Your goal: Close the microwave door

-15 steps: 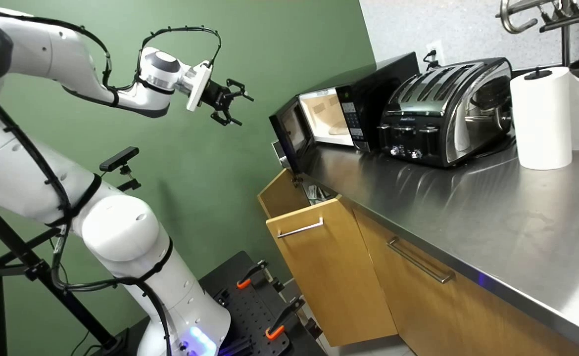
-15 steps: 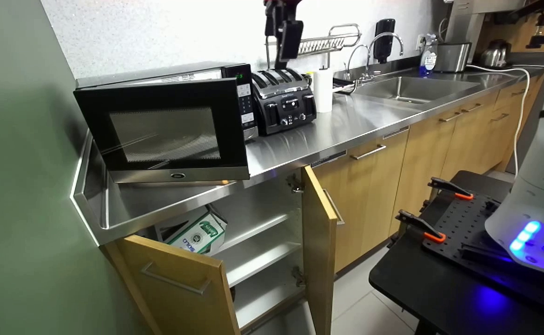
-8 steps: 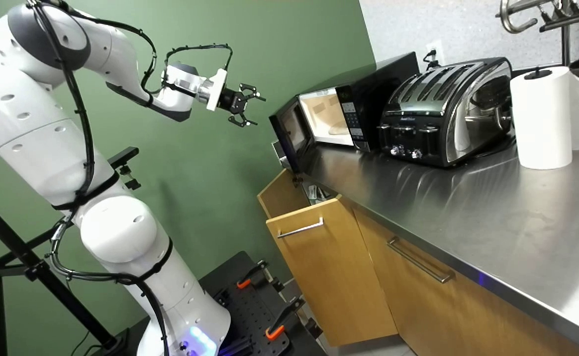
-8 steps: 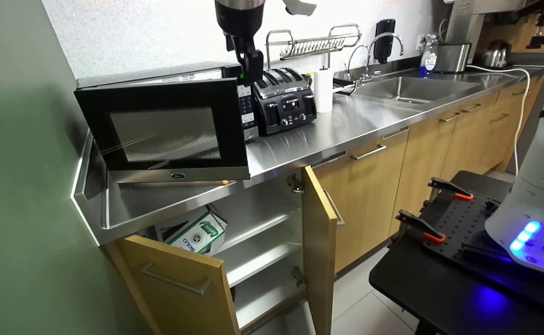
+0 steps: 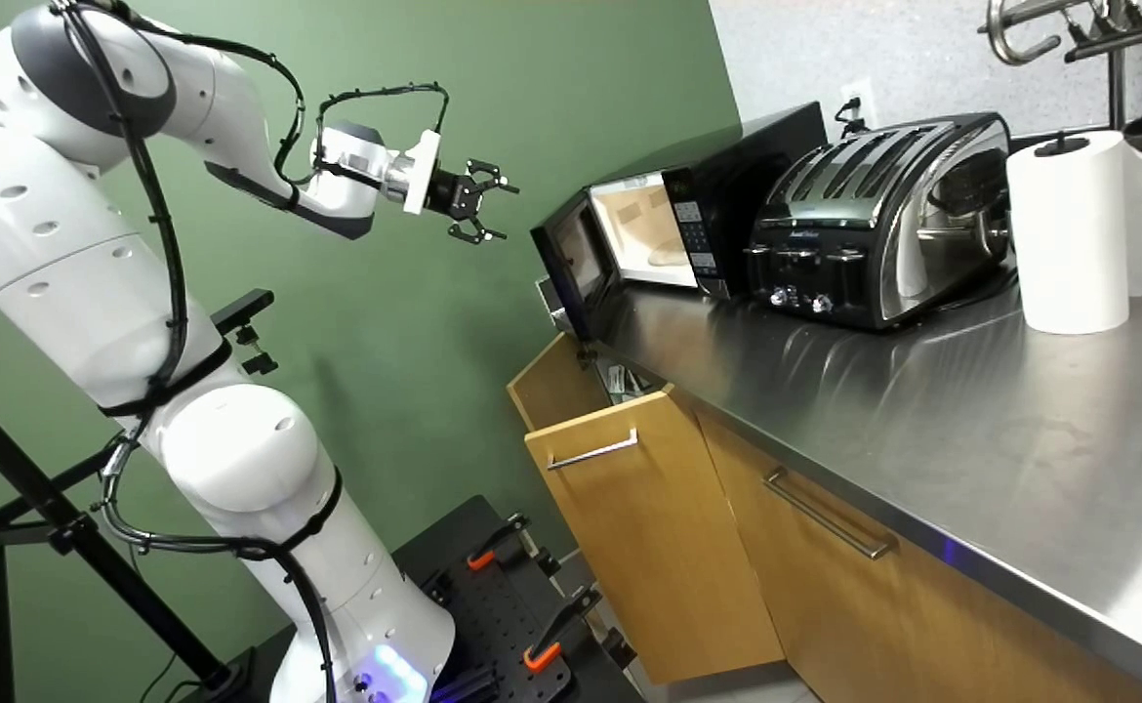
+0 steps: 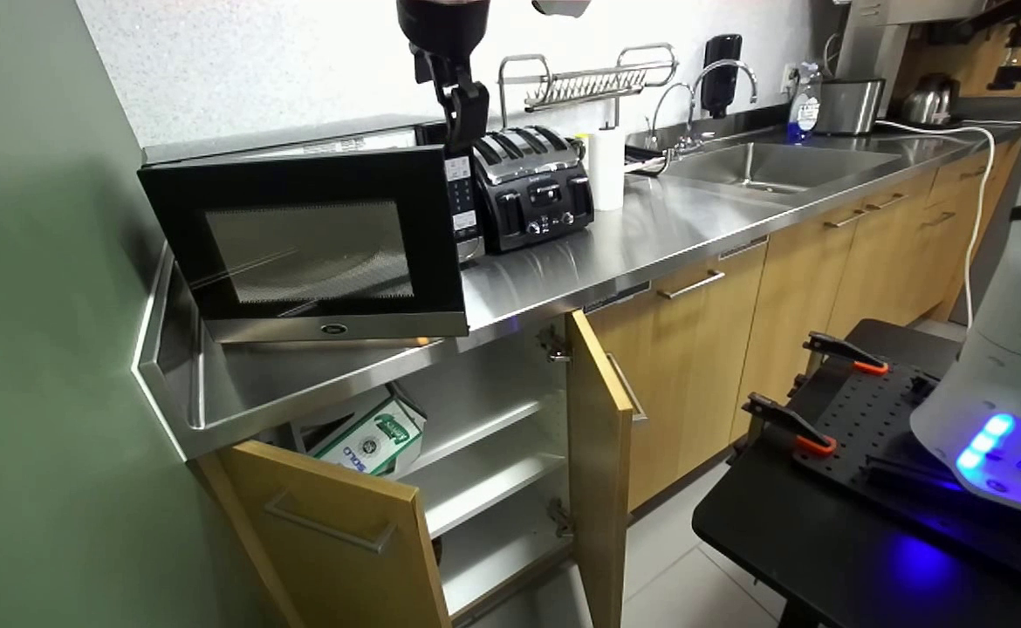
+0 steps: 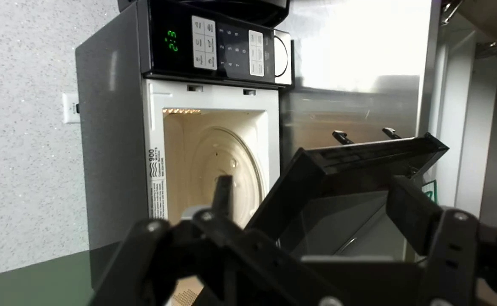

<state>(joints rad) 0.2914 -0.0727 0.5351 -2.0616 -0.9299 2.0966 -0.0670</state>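
1. We are holding the fingers (image 7: pixel 414 216) wide apart and gripping nothing; they are looking matte, black and blocky.
2. We are bringing the gripper (image 5: pixel 509 211) nearer the microwave door (image 5: pixel 579 256) than a second ago, the last half second adding just a slight drawback. In an exterior view the door is lying near it but apart, toward four o'clock.
3. The door is standing as wide open as before, so we are judging that the closing push is still waiting; a fingertip is probably needing to reach its outer face.
4. We are seeing the door as a flat slab: glossy black frame, dotted greyish window (image 6: pixel 310 253), metal strip (image 6: pixel 362 327) along six o'clock.
5. At three o'clock from the gripper, we are meeting the microwave (image 5: pixel 727 190), a black box glowing cream inside around a smooth round plate (image 7: pixel 235 153).
6. Beyond, toward three o'clock, a shiny slotted toaster (image 5: pixel 874 220) is sitting; under it, at six o'clock, a smooth metal counter (image 5: pixel 874 410) is throwing back soft reflections.
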